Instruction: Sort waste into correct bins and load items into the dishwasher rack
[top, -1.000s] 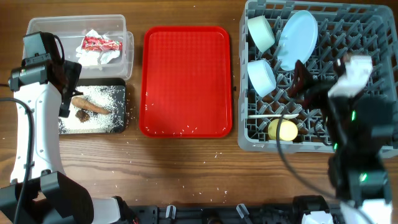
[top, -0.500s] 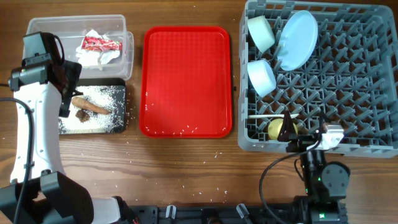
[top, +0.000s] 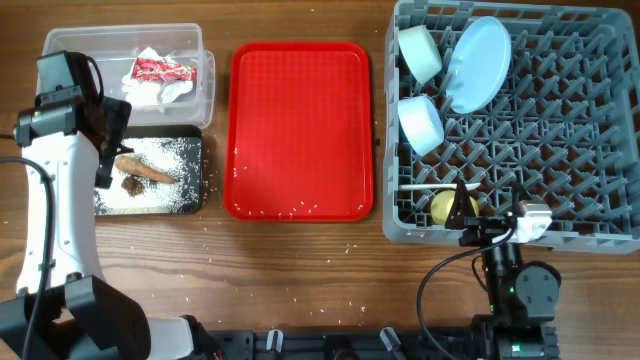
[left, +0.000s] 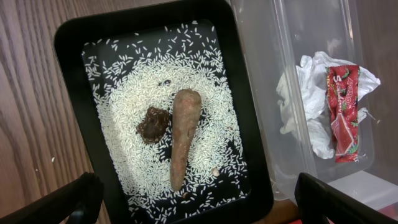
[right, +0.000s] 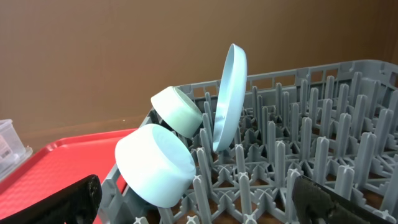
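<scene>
The dishwasher rack (top: 600, 100) holds the pale-blue plate (top: 478, 62) on edge, the light teal bowl (top: 420, 52), the white bowl (top: 421, 122), the white spoon (top: 430, 187) and the yellow cup (top: 452, 208). The clear tub (top: 70, 42) holds the wrapper (top: 163, 70) and tissue (top: 150, 92). The black tray (top: 203, 170) holds rice (top: 175, 152), the root stick (top: 145, 170) and the brown lump (top: 131, 185). My left gripper (left: 199, 205) hangs open and empty above the black tray (left: 68, 37). My right gripper (right: 196, 208) is open and empty at the rack's front edge, near the yellow cup.
The flat red serving tray (top: 300, 130) lies between the bins and the rack, with a few rice grains near its front edge. Scattered grains lie on the wooden table in front of it. The right arm's base (top: 515, 285) sits at the table's front right.
The right arm pulled back from over the rack's middle to the rack's front edge, then stayed nearly still. The left arm has not moved.
</scene>
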